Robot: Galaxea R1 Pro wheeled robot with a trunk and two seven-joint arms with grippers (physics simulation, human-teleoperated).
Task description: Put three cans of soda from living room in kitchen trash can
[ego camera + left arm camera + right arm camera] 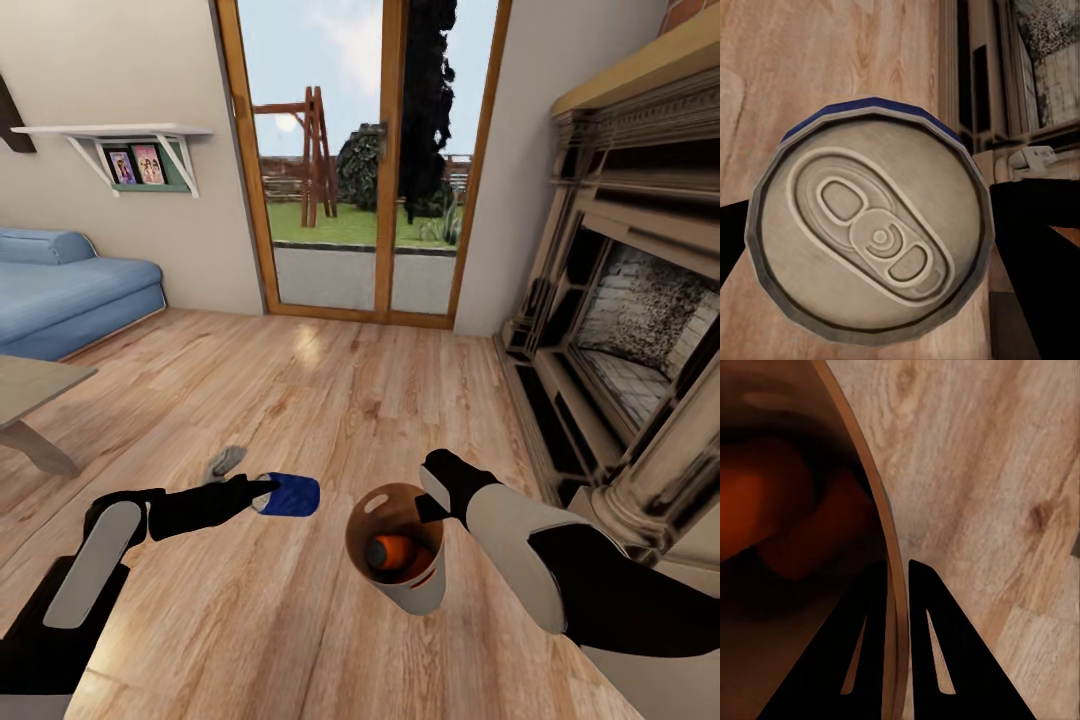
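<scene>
- Right gripper (432, 505) pinches the rim of the trash can (420, 590), one finger (862, 652) inside the wall and one outside, holding it above the wood plank floor (330, 400) near the fireplace (620, 330) on the right.
- Left gripper (262, 493) clamps the dark blue soda can (293, 494) just left of the bin's rim, its silver top (870, 232) facing the wrist camera.
- Orange soda cans (395, 553) lie inside the bin.

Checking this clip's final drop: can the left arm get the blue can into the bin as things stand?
Probably yes: the left gripper holds the blue can beside the bin, whose open mouth faces up, clamped at the rim by the right gripper.
</scene>
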